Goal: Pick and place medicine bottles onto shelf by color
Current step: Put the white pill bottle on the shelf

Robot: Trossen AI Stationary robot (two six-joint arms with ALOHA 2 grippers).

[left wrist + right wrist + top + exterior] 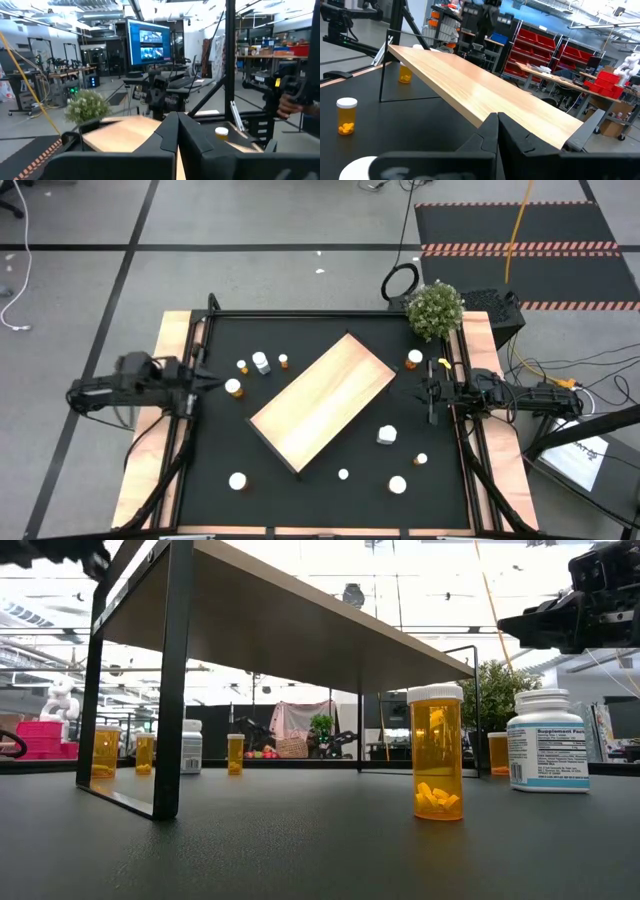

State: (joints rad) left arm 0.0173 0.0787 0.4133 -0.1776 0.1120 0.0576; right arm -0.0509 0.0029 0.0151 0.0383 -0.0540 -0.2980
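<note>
- We judge the medicine bottles light, stiff and smooth-sided; the round plastic could slip or tip, so we would grip across the body just under the cap, coming from above.
- An orange bottle (437, 753) with pills at its bottom stands upright on the black mat (320, 485) next to a white bottle (547, 740).
- Others are scattered on both sides of the shelf (322, 400), which stands diagonally in the middle; its pale top is bare, so nothing is placed yet.
- Our left gripper (207, 382) is closed on nothing at the mat's left edge, near an orange bottle (233, 388).
- Our right gripper (431, 393) is also closed and empty at the right edge.
- The mat looks flat and matte. Beyond it we see a potted plant (435, 309), a monitor (148, 42) and red bins (545, 49).
</note>
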